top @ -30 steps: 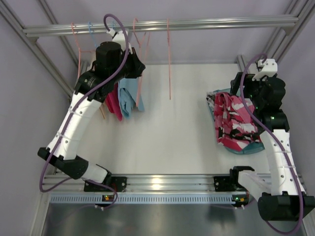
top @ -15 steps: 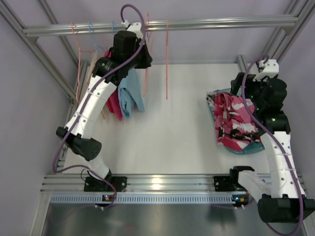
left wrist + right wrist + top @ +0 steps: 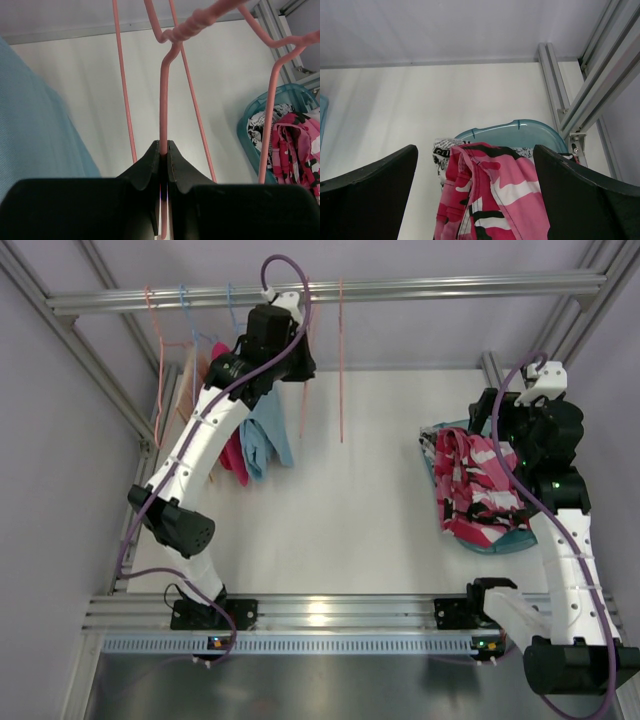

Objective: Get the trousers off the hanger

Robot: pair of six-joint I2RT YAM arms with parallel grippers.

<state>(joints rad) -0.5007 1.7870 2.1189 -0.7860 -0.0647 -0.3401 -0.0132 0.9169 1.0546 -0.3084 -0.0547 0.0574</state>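
fingers of the left gripper point(image 3: 164, 146) are pressed together on the straight wire of a pink hanger point(image 3: 162, 100), with nothing but that wire between them. this gripper is well away from the teal basket point(image 3: 520, 131), off to the basket's left and up beside the metal rail point(image 3: 450, 285). a light-blue garment point(image 3: 262, 435) hangs just under it, equally far from the basket. the right gripper point(image 3: 475, 150) hovers straight above the basket, jaws spread wide and gripping nothing. the pink-red trousers point(image 3: 490, 200) lie in the basket and cover most of it. the comic-print trousers point(image 3: 442, 150) show beneath them at the basket's left edge.
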